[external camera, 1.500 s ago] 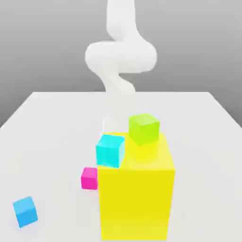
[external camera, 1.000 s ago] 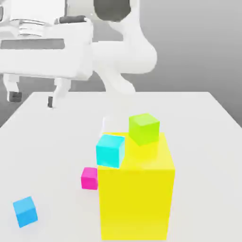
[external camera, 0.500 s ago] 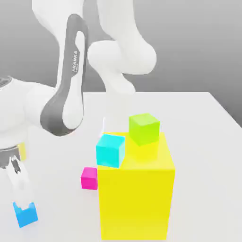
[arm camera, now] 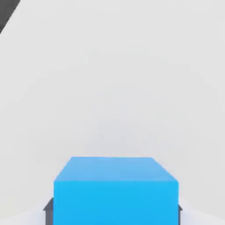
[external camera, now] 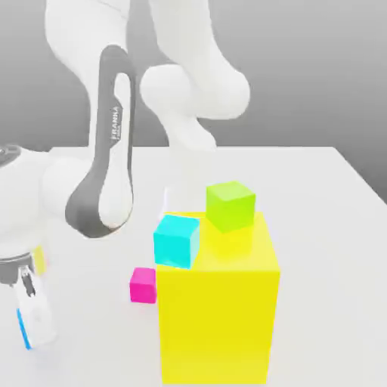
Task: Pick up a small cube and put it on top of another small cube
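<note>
The small sky-blue cube [arm camera: 115, 193] is just off the white table and sits between my fingers in the hand view, with a dark pad [arm camera: 48, 208] flush against each side. In the exterior view my gripper [external camera: 34, 332] is down at table level at the near left. Its white front finger [external camera: 36, 316] covers the cube, leaving a blue sliver [external camera: 22, 330] at its edge. The small magenta cube [external camera: 142, 284] sits on the table to the exterior view's right of the gripper, apart from it.
A large yellow cube [external camera: 218, 302] stands right of the magenta cube. A larger, paler cyan cube [external camera: 177, 240] leans at its top left corner and a green cube [external camera: 230, 205] sits on top. My arm [external camera: 106, 174] arches over the left side of the table [external camera: 317, 227].
The hand has come down from high over the table's left to the sky-blue cube. In the last half second it dropped lower, and its front finger now covers the cube.
</note>
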Available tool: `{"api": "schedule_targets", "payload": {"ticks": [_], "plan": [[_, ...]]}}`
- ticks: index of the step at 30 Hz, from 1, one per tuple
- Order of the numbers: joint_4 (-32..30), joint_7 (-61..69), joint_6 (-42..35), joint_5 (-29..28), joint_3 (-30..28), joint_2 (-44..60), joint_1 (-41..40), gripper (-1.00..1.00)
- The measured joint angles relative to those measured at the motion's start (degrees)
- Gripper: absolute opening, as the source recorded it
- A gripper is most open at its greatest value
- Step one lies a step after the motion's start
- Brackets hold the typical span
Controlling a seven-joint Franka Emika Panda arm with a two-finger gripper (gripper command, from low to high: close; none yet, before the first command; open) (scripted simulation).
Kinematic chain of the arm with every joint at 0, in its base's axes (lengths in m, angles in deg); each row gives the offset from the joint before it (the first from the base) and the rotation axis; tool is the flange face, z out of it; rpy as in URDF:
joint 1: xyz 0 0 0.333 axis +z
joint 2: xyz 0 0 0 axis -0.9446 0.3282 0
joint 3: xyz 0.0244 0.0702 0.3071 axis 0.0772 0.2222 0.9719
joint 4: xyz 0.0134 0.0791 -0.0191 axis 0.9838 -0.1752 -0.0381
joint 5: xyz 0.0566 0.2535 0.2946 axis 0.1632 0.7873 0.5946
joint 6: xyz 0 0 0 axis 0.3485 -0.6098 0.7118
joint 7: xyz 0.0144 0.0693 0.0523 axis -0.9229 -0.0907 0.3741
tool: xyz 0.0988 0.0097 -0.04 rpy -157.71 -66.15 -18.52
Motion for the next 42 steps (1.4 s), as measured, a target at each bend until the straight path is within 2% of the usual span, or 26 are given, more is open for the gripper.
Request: {"api": "schedule_targets", "payload": {"ticks": [13, 17, 20, 27, 34, 38, 39, 42], "plan": [[5.71, 28.83, -11.61, -8.58, 15.06, -9.02, 10.21, -1.0], [7.01, 37.97, -16.87, -11.05, 19.04, -13.5, 16.62, -1.0], [5.86, 38.8, -21.64, -11.69, 19.33, -18.87, 19.02, -1.0], [0.88, 35.84, -32.37, -8.47, 19.46, -33.35, 19.77, -1.0], [-5.05, 32.2, -42.53, -0.95, 17.06, -48.17, 20.29, -1.0], [-10.93, 30.84, -36.8, 1.12, 17.04, -47.87, 19.42, -1.0], [-12.46, 30.83, -34.6, 1.32, 17.25, -47.2, 19.37, 1.0], [-12.46, 30.83, -34.6, 1.32, 17.25, -47.2, 19.37, 1.0]]}}
